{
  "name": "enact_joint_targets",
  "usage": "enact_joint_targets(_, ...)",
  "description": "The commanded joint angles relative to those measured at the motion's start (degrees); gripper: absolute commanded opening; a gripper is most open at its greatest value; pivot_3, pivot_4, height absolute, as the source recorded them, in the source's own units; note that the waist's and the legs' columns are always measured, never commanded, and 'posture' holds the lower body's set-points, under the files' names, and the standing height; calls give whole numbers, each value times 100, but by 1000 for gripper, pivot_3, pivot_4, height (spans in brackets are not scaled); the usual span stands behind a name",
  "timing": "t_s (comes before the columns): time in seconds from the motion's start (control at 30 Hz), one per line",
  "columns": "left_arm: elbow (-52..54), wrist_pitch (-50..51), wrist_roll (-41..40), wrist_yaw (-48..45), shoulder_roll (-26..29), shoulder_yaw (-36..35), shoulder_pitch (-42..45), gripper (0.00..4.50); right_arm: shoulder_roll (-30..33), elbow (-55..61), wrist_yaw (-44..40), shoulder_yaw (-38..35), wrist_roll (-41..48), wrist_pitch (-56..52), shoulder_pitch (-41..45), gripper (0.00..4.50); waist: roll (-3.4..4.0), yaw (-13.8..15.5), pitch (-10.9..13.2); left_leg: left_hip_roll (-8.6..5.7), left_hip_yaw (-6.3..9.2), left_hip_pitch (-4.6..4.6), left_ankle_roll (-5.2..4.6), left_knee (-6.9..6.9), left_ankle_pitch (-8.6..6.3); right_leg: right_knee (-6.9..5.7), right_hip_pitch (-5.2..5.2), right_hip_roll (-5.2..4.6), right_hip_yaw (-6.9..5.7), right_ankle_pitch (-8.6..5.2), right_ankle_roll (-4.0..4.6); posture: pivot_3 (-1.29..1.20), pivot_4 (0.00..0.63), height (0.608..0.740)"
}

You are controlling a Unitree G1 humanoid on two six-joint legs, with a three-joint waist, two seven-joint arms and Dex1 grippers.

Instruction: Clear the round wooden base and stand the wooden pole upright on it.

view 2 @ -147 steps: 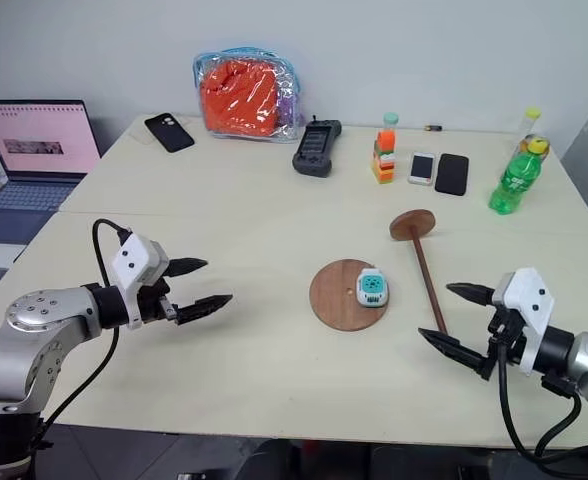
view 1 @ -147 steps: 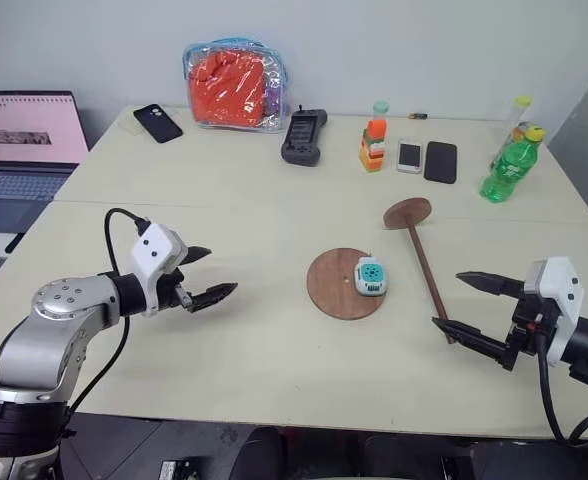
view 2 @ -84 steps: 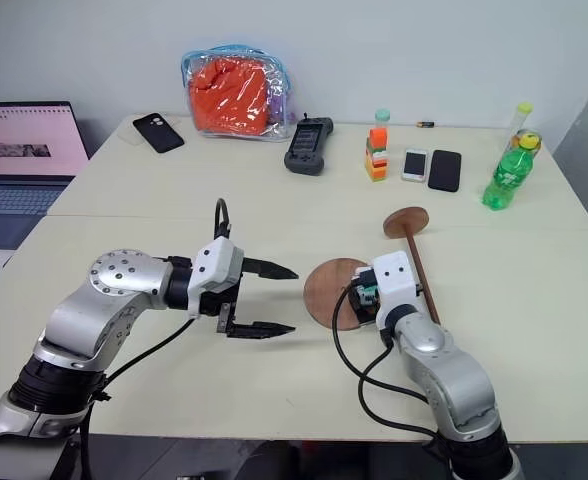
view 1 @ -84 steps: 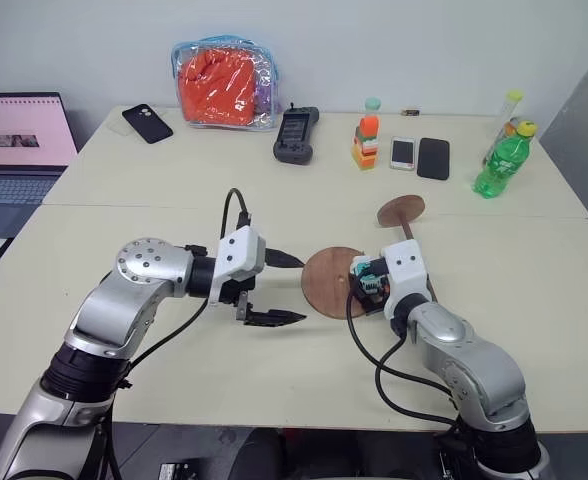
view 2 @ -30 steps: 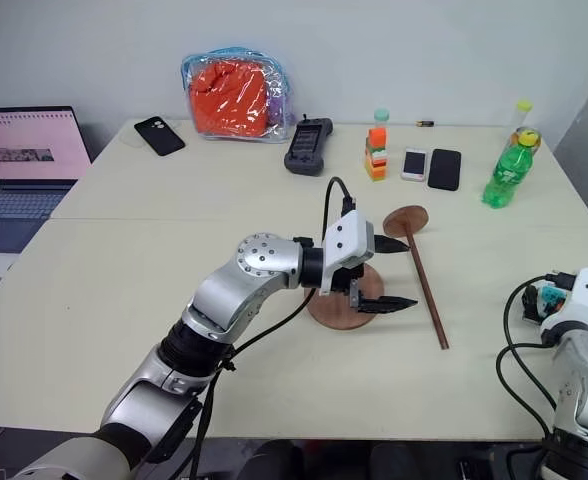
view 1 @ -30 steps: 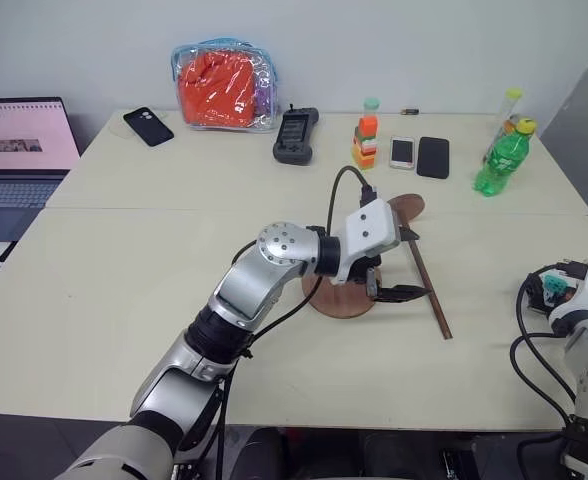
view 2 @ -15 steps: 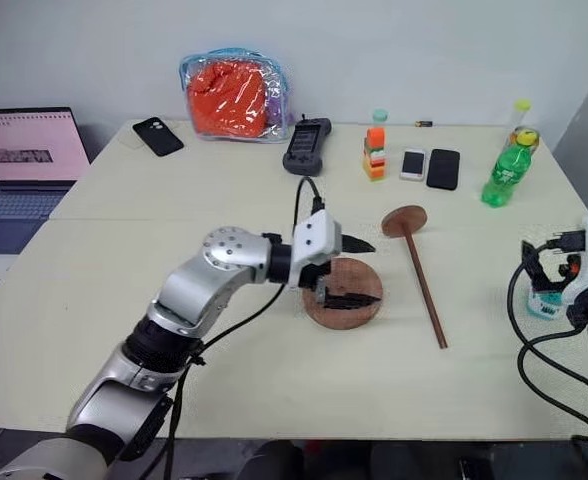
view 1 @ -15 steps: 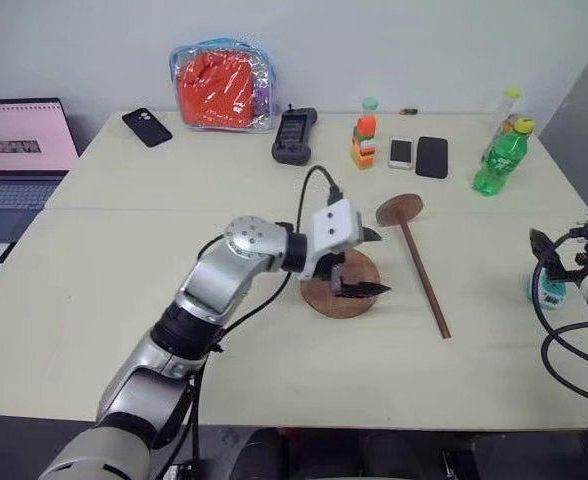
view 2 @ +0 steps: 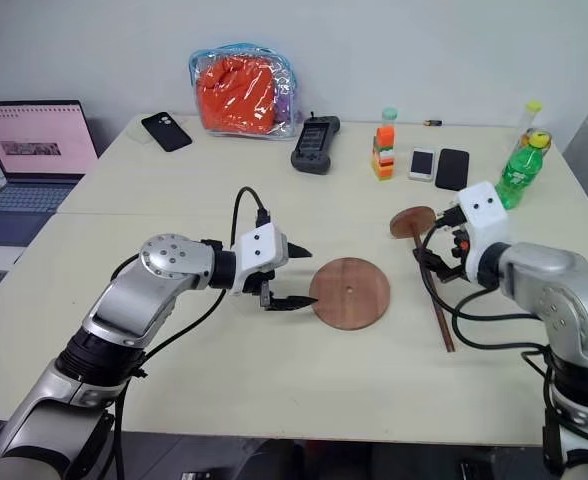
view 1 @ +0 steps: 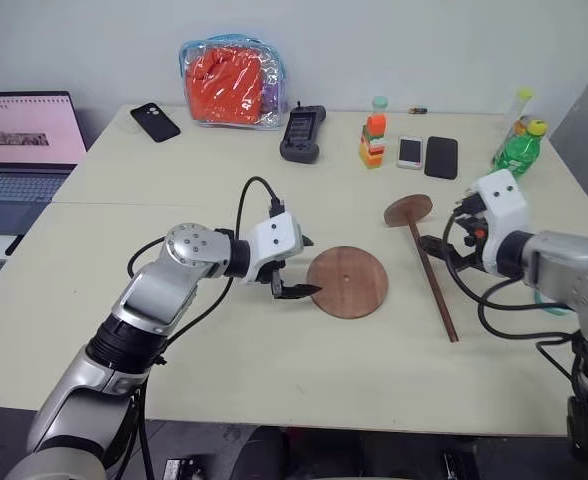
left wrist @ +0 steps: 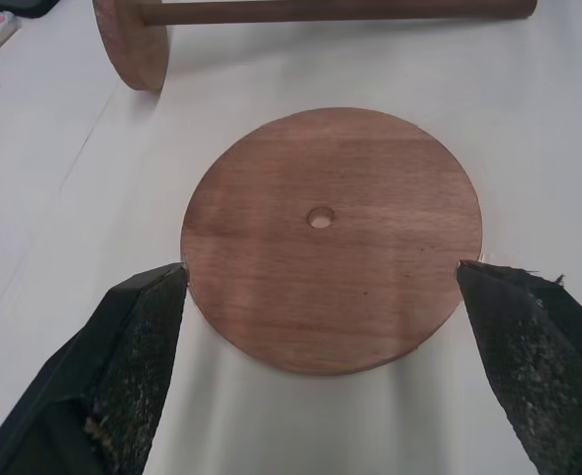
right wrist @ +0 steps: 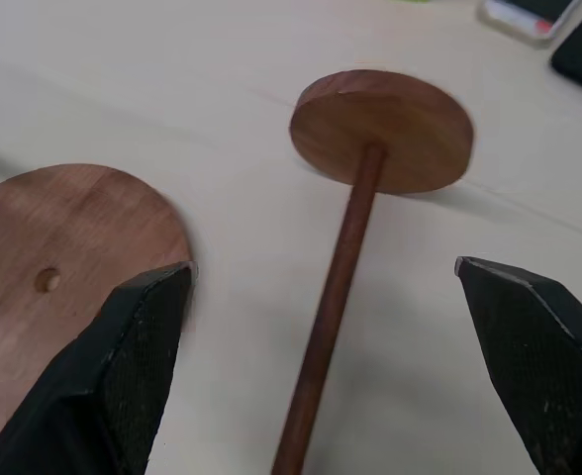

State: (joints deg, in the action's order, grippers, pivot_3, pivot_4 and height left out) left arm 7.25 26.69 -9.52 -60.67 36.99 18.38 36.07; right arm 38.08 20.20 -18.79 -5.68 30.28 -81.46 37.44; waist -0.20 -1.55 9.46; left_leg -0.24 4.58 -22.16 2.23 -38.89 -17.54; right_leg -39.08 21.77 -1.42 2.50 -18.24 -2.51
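Round wooden base (view 1: 348, 282) lies bare mid-bench, so clearing looks done. Wooden pole (view 1: 433, 273) lies flat just beside it, toward the bench's right edge, not yet stood up. Left tool (view 1: 300, 266) and right tool (right wrist: 340, 371) both gape, empty.

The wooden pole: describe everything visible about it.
The wooden pole is a thin dark-brown rod with a round reddish-brown disc fixed to its far end. It lies flat on the table, just right of the round wooden base and apart from it. The open right gripper hovers over it; nothing grips it.
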Motion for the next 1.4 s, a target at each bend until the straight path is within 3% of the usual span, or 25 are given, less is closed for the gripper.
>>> enact_joint_targets(0.03,336,-173,120,74,-78,60,-107,4500,-1,-1155,-252,535,-223,103,646,4465,0,-15,0,0,0,0,0,1,0,-1,2,1,-1,0,0,0,150,740)
enact_joint_targets(0.4,578,-406,494,325,-273,234,-429,4500,27,-4096,-1715,2270,-769,418,2300,4465,1,-32,0,2,0,-54,2,-5,3,-21,60,5,-3,0,1,0,150,740)
enact_joint_targets(0.5,729,-320,480,404,-372,235,-498,4500,-56,-4690,-2079,2594,-982,637,2626,3694,1,-33,0,2,-3,-54,0,-8,3,-27,62,3,0,0,1,0,150,740)
enact_joint_targets(0.63,933,-286,343,341,-376,138,-607,4500,-104,-5153,-2461,2859,-1205,855,2846,3131,1,-29,0,2,-1,-56,1,-8,3,-30,65,3,-2,0,1,0,150,740)
enact_joint_targets(0.87,1109,-62,-97,302,-366,-210,-696,4500,-255,-5573,-2813,2953,-1505,918,3023,1491,1,-35,0,2,-7,-59,1,-8,4,-47,82,3,4,0,1,0,150,740)
enact_joint_targets(0.9,1099,-35,-131,333,-386,-252,-689,4500,-264,-5600,-2843,2949,-1540,943,3024,1039,1,-35,0,3,-6,-64,1,-9,5,-51,88,3,3,0,1,0,150,740)
enact_joint_targets(1.0,1084,38,-202,377,-351,-382,-730,4500,-253,-5574,-2928,2901,-1556,866,3007,455,1,-33,0,2,-7,-65,2,-10,5,-50,88,2,3,0,1,0,150,740)
enact_joint_targets(1.07,1044,31,-214,397,-272,-456,-771,4500,-245,-5577,-2962,2835,-1555,773,3015,217,1,-34,0,3,-7,-66,2,-11,5,-52,89,2,3,0,1,0,150,740)
enact_joint_targets(1.4,982,106,-431,332,83,-875,-945,4500,-243,-5170,-2830,2012,-1373,448,3341,218,1,-40,0,2,-21,-82,28,-11,21,-83,130,2,19,0,1,0,150,740)
